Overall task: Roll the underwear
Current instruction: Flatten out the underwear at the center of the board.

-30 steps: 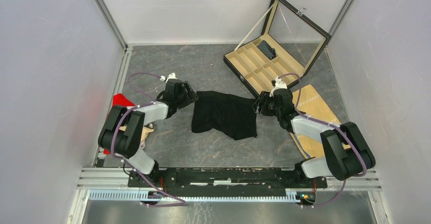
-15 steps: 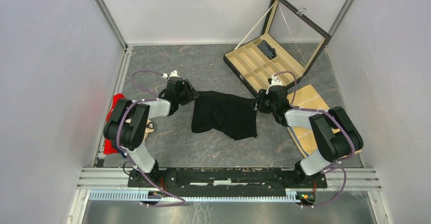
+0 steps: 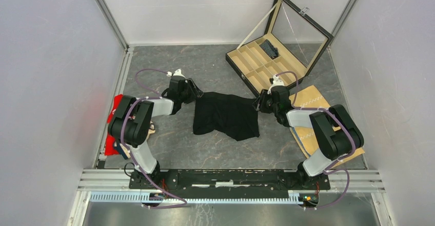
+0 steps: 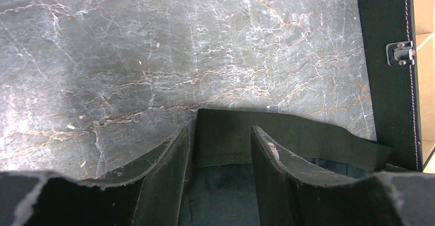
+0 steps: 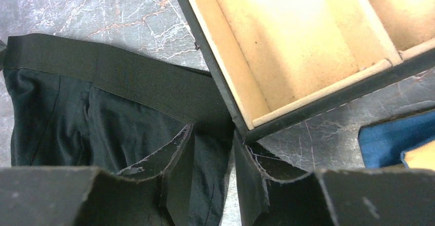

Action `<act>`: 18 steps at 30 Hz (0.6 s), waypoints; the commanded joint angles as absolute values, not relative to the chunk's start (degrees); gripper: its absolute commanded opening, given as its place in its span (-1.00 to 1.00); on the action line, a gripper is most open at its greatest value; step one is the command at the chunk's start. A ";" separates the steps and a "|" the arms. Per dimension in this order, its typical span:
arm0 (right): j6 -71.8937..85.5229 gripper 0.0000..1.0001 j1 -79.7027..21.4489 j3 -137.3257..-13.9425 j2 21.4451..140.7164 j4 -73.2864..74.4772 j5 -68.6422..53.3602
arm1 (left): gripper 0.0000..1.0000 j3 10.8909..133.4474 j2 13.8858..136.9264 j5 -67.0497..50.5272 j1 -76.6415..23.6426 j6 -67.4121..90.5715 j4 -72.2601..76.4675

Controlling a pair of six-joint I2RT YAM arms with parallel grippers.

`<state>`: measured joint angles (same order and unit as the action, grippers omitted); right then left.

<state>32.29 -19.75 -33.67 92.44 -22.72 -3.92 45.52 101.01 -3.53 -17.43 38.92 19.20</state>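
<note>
The open case (image 3: pixel 238 74) stands on the dark marbled counter (image 3: pixel 179 144), its glass lid tilted back. In one of its tan compartments sits a small rolled piece of striped underwear (image 3: pixel 268 48). The black underwear (image 3: pixel 225 116) lies spread flat on the counter just left of the case and nearer the arm bases. Its waistband faces the far wall, and the right end of that band lies against the case's near corner. The left end effector (image 3: pixel 194 94) is at the waistband corner farthest from the case. Seen from its wrist, its jaws are partly open and straddle the band, with the fabric lying flat in the gap between the fingers (image 4: pixel 172 157). It does not visibly pinch anything. The right end effector (image 3: pixel 258 103) sits right beside the case's near corner, over the other end of the waistband. Its fingers (image 5: pixel 179 151) are closer together but a gap shows between them, with the edge of the black cloth in it. Whether they have hold of it I cannot tell. A tan cloth (image 3: pixel 313 103) with white zigzag stitching lies just nearer than the case, under the right arm. A red cloth (image 3: pixel 117 105) lies well to the case's left, at the counter's edge.
</note>
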 commanded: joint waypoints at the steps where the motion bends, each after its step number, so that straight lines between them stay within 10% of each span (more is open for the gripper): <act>1: 31.49 -0.24 -19.09 -35.77 94.54 -24.17 -3.69 | 0.09 45.94 103.88 -5.35 -17.31 35.29 17.41; 13: 28.59 -1.00 -18.96 -33.18 90.16 -27.08 -6.12 | -0.95 43.58 101.36 -9.06 -17.31 34.54 21.86; 18: 27.05 -1.00 -18.93 -29.77 79.01 -24.54 -5.72 | -0.96 38.07 90.36 -7.71 -17.39 35.23 24.09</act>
<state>29.54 -19.20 -31.46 88.47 -23.29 -5.52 41.89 99.79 -7.66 -17.37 37.08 21.74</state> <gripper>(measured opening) 0.011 0.044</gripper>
